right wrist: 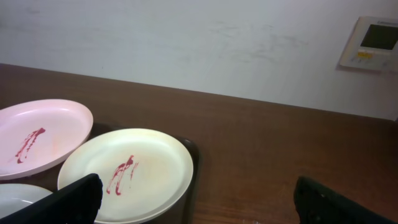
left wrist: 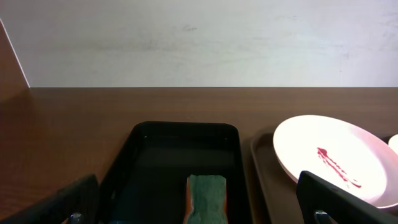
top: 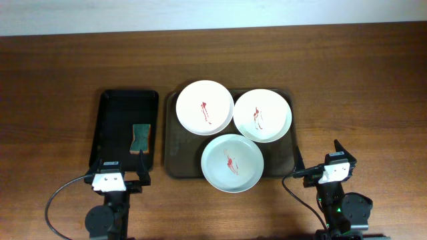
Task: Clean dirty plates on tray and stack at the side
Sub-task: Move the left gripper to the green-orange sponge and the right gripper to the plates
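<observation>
Three white plates with red smears sit on the dark brown tray [top: 175, 137]: one at back left [top: 205, 107], one at back right [top: 262, 115], one at the front [top: 232, 163]. In the left wrist view the back-left plate [left wrist: 333, 155] shows at right. In the right wrist view the back-right plate [right wrist: 127, 173] and the back-left plate [right wrist: 40, 137] show. My left gripper [top: 118, 175] is open and empty at the front edge of the black tray [top: 110, 113]. My right gripper [top: 321, 163] is open and empty, right of the brown tray.
A green and orange sponge [top: 141, 137] lies in the smaller black tray, also seen in the left wrist view [left wrist: 206, 198]. Bare wooden table [top: 360, 93] lies right of the brown tray and behind both trays. A white wall stands at the back.
</observation>
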Available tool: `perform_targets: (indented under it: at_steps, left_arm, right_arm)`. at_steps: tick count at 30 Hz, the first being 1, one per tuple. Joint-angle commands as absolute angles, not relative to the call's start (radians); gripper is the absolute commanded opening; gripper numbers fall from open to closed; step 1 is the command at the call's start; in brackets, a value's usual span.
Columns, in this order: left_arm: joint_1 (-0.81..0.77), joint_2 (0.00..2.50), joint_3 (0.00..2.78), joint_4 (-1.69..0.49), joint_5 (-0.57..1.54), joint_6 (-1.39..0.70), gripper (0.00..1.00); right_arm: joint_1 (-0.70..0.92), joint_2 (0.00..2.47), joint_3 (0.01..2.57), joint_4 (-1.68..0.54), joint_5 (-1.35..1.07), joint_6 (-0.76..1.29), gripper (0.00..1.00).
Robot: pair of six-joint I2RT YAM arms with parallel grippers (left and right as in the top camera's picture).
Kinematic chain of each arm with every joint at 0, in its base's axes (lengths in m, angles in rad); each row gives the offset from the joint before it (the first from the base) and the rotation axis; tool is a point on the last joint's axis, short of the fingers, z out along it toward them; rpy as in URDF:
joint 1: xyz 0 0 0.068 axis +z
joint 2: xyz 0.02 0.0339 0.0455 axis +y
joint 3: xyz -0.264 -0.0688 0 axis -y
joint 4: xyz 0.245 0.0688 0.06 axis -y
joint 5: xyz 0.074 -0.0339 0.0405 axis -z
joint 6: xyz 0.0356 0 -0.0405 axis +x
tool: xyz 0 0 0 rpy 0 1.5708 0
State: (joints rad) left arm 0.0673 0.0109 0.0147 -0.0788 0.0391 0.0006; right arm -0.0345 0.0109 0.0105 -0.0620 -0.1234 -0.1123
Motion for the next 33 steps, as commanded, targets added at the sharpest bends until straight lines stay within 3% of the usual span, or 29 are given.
perform_targets:
  at_steps: [1, 5, 9, 14, 26, 29, 33]
  left_arm:
    - [0.064, 0.006, 0.009, -0.080, 0.057, 0.016, 0.99]
    - [0.064, 0.006, 0.009, -0.080, 0.057, 0.015, 0.99]
    - [0.064, 0.012, 0.044, -0.148, 0.056, 0.015, 1.00]
    - [0.064, 0.150, 0.222, -0.340, 0.056, 0.015, 0.99]
    - [0.064, 0.897, 0.875, -0.794, 0.058, 0.015, 0.99]
    - [0.064, 1.079, 1.060, -0.955, 0.066, 0.016, 0.99]
    - [0.064, 1.194, 1.087, -0.928, 0.127, 0.015, 0.99]
  right_arm:
    - [-0.027, 0.004, 0.006, -0.068, -0.119, -0.119, 0.99]
    - [-0.027, 0.005, 0.006, -0.066, -0.126, -0.115, 0.99]
    - [-0.027, 0.035, 0.019, -0.086, -0.123, 0.032, 0.99]
    - [-0.027, 0.194, 0.231, -0.314, -0.136, 0.043, 0.99]
    - [-0.026, 0.990, 0.920, -0.880, -0.358, 0.034, 0.99]
    - [-0.026, 1.048, 0.974, -0.928, -0.390, 0.016, 0.99]
    - [-0.026, 1.062, 0.974, -0.920, -0.523, -0.019, 0.99]
